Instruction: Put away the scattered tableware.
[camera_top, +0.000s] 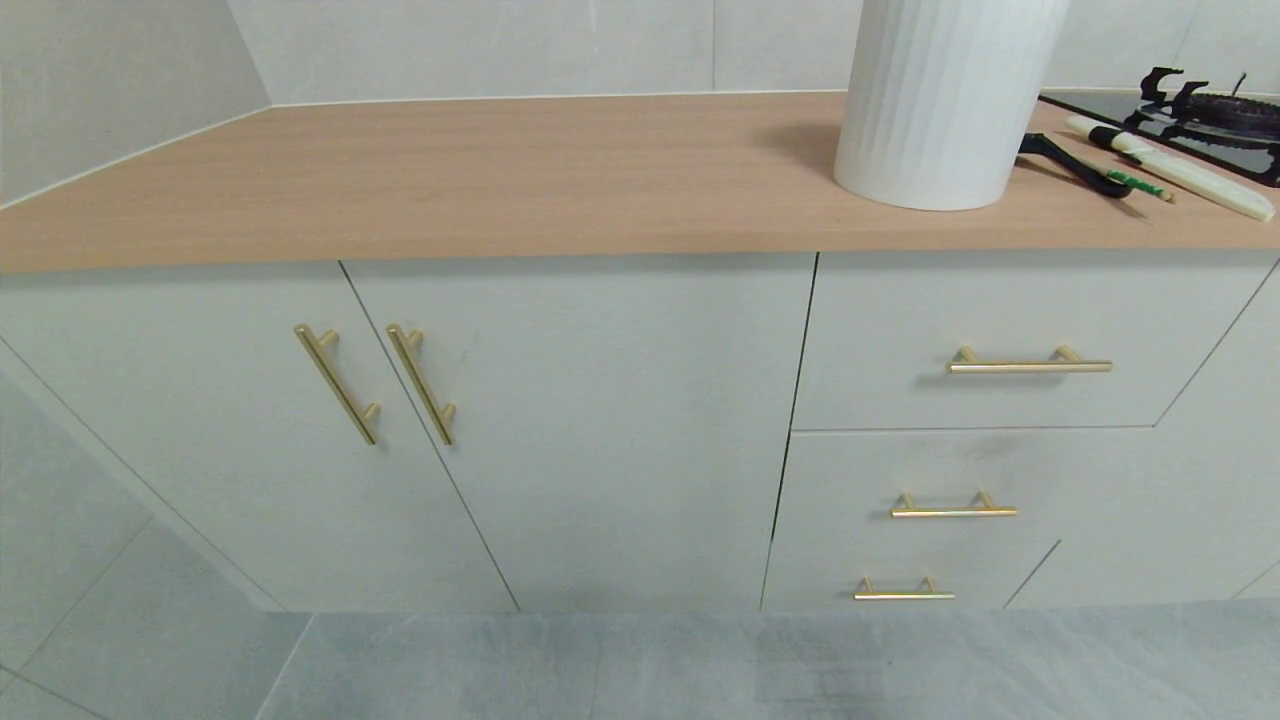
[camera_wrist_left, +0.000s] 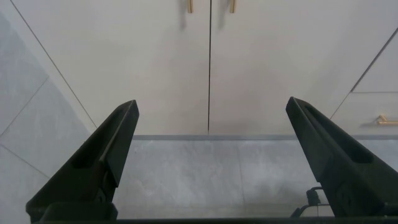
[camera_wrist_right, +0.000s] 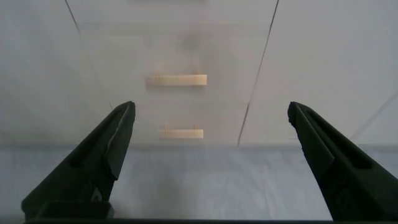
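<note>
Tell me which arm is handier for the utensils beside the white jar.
Right, probably. The black-handled utensil and cream knife lie at the counter's right end; the right gripper faces the drawers beneath, the left gripper the cupboard doors farther left. Both are open.

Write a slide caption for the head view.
Wooden countertop carrying a white ribbed container, a black-handled utensil and a cream knife beside the stove, above closed cabinet doors and drawers.
</note>
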